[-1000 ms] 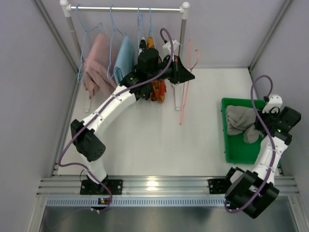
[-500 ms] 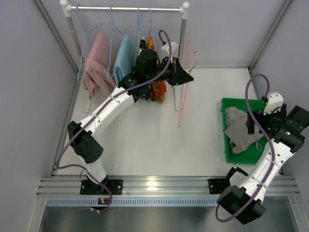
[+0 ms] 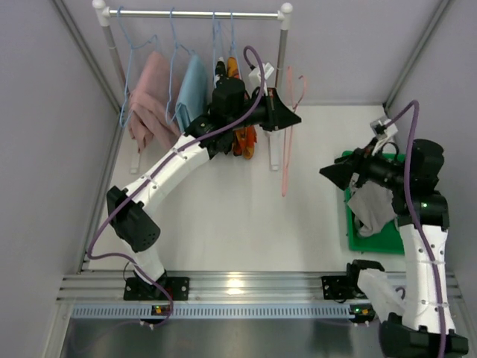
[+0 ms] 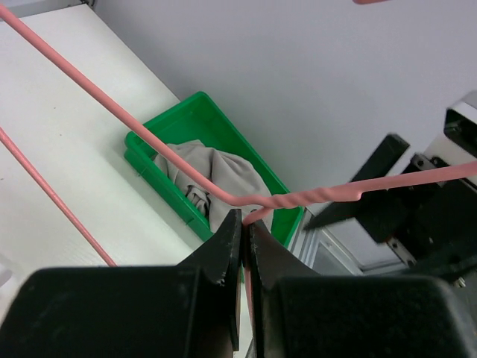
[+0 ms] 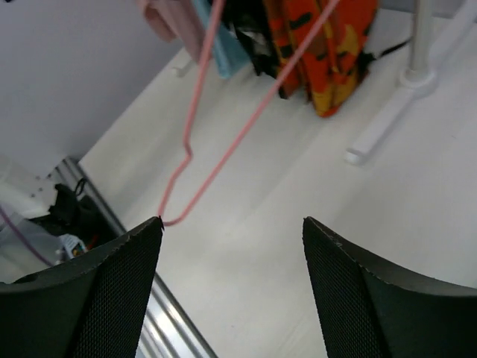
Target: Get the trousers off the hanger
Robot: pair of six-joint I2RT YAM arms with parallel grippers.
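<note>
So the left gripper [image 4: 244, 224] is pressed together on the twisted neck of a thin pink wire hanger [image 3: 286, 160], holding it up just beside the right post of the white metal clothes rail [image 3: 194, 13]. The plain grey folded trousers [image 3: 370, 205] sit crumpled in the green plastic bin [image 3: 350, 231] on the right side of the white table [image 3: 223, 216]. The right gripper [image 5: 231, 224] is spread wide with nothing in it, hovering by the bin's left edge and pointing toward the rail. The bright orange-red trousers with the black pattern [image 5: 328, 45] hang on the rail, behind the left arm.
</note>
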